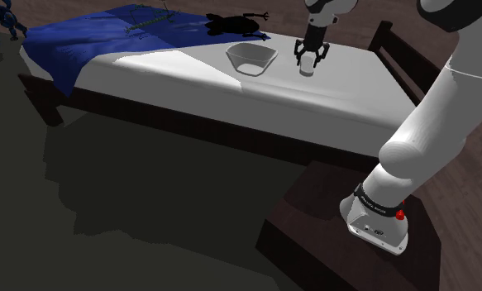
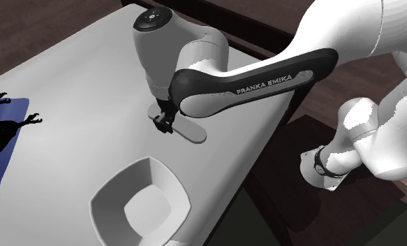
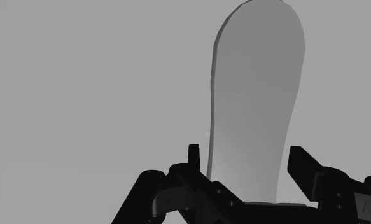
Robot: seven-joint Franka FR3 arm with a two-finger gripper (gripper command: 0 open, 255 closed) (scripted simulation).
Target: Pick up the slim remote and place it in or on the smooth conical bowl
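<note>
The slim grey remote [image 2: 191, 131] lies flat on the bed [image 2: 76, 84] at frame centre, its long axis running toward lower right. The gripper [image 2: 161, 124] has its fingers [image 3: 193, 159] spread astride the remote's upper-left end. The bowl [image 2: 114, 192], bare inside, sits lower left, apart.

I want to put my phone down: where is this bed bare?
The bed lies bare between the bowl, the blue blanket and its edge nearest the shoulder camera. It is crowded around the remote, under the jaws, and by the black figure beyond the bowl.
</note>
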